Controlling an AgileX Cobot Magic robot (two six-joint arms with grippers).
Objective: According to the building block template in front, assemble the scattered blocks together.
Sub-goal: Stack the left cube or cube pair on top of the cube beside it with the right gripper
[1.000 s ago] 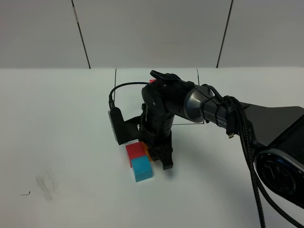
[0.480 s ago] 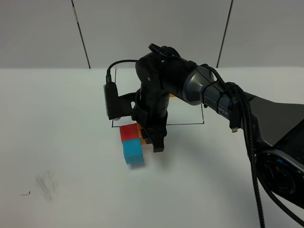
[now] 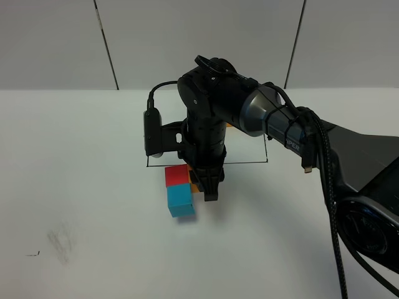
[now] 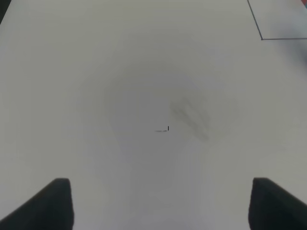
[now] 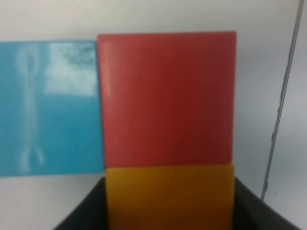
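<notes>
The scattered blocks sit pressed together in an L. The red block (image 3: 176, 175) (image 5: 168, 96) has the light blue block (image 3: 181, 201) (image 5: 50, 105) on one side and the orange block (image 3: 194, 185) (image 5: 170, 191) on another. My right gripper (image 3: 209, 190) (image 5: 170, 211) points straight down and is shut on the orange block, with a dark finger on each side of it. My left gripper (image 4: 165, 206) is open over bare table, holding nothing, and is out of the exterior view. The building block template is hidden behind the right arm.
A thin black rectangle outline (image 3: 249, 162) (image 4: 261, 36) (image 5: 283, 96) is drawn on the white table just behind the blocks. A small black mark (image 3: 34, 253) (image 4: 163, 129) and a grey smudge (image 3: 59, 240) lie at the front left.
The right gripper rose nearly straight up off the table, taking all three joined blocks with it, then shifted slightly right. The left gripper stayed still.
</notes>
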